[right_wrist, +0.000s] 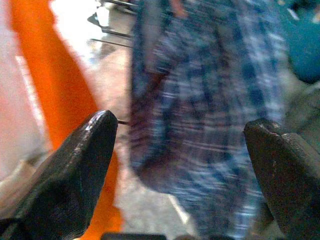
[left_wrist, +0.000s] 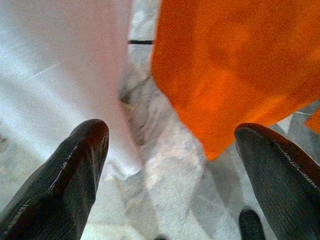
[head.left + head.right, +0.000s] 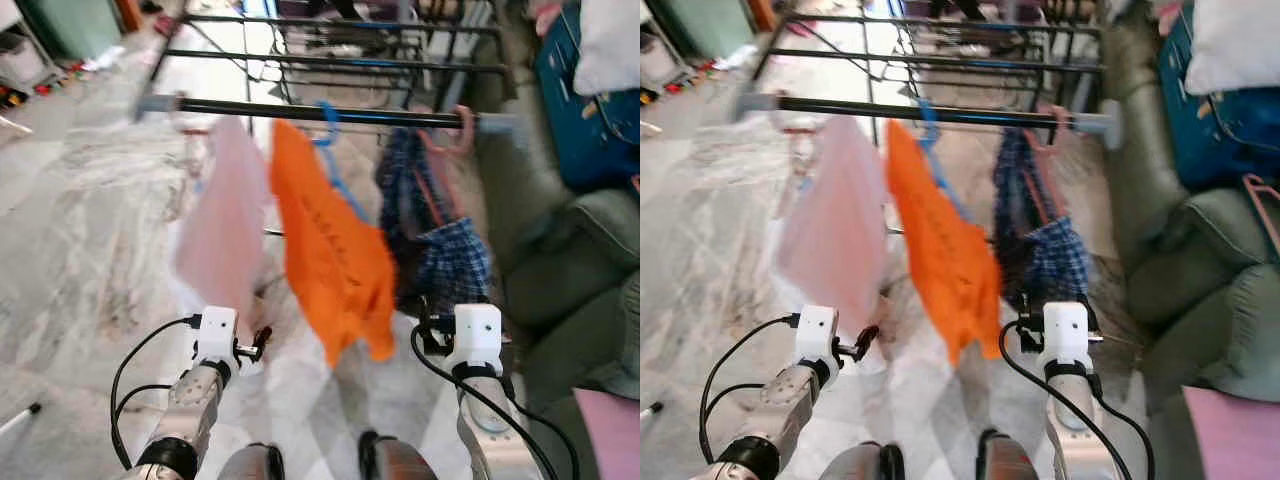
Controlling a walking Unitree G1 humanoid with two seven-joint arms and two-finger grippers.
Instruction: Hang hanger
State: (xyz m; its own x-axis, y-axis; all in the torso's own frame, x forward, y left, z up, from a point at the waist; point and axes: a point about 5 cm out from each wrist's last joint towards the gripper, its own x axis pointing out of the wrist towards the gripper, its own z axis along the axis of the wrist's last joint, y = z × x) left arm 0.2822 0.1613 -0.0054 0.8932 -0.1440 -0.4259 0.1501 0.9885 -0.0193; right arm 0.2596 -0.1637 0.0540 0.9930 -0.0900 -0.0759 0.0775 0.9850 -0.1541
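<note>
A black rail [image 3: 320, 112] of a drying rack crosses in front of me below head height. Three garments hang from it: a pale pink one [image 3: 222, 230] on the left, an orange one [image 3: 335, 250] on a blue hanger [image 3: 328, 125] in the middle, and a blue plaid one [image 3: 440, 240] on a pink hanger [image 3: 462, 130] on the right. My left gripper [image 2: 175, 165] is open and empty, low in front of the pink and orange garments. Facing the plaid garment, my right gripper [image 1: 180, 165] is also open and holds nothing.
A green sofa [image 3: 570, 270] stands close on the right, with a blue item [image 3: 580, 100] behind it and a pink cushion [image 3: 610, 430] at the near right. More rack rails [image 3: 330, 60] lie beyond the front rail. Marble floor [image 3: 90, 230] spreads to the left.
</note>
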